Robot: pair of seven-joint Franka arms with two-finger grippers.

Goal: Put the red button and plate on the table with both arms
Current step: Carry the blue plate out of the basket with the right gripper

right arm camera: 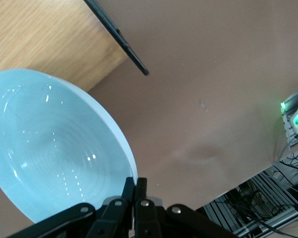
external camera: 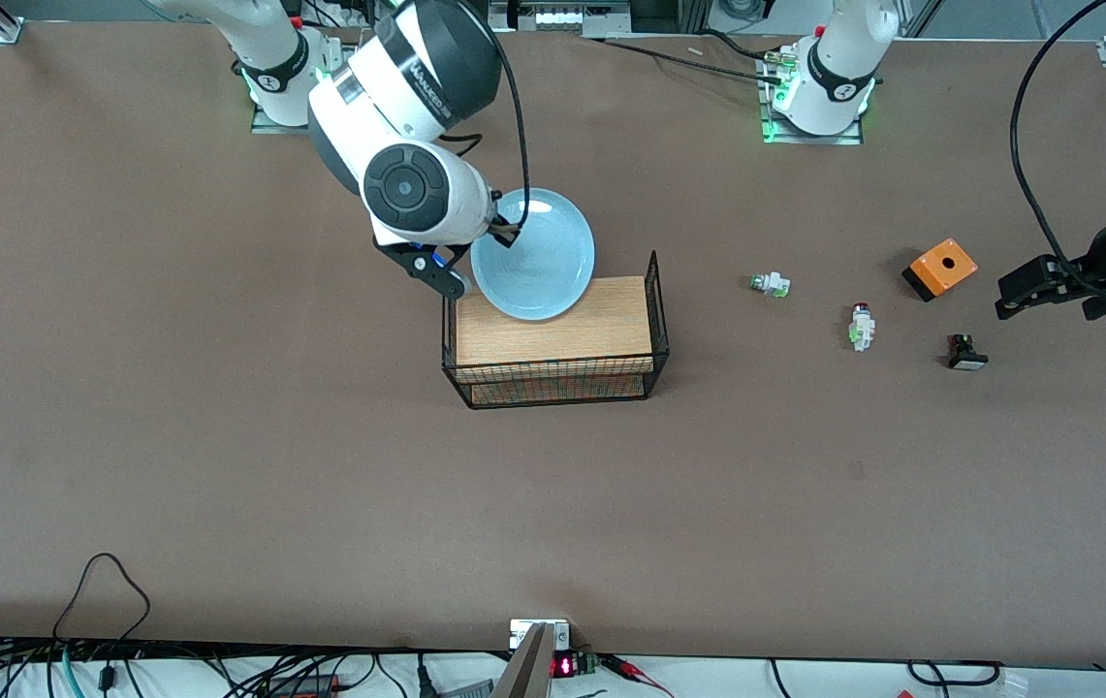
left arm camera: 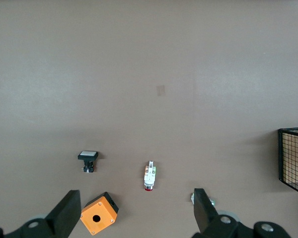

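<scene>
Plate lifted over the wire basket; red button already down.
Front view: right tool, clamped on the plate at upper centre over the wire basket, should clear the rim before lowering to the tabletop. Left wrist view: left tool, spread wide and empty, hangs above the red button at lower centre. Right wrist view: fingers pinch the plate's rim.

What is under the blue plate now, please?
The plate, held by the right hand, hangs over the basket's wooden board and table. What lies directly beneath it is covered.
</scene>
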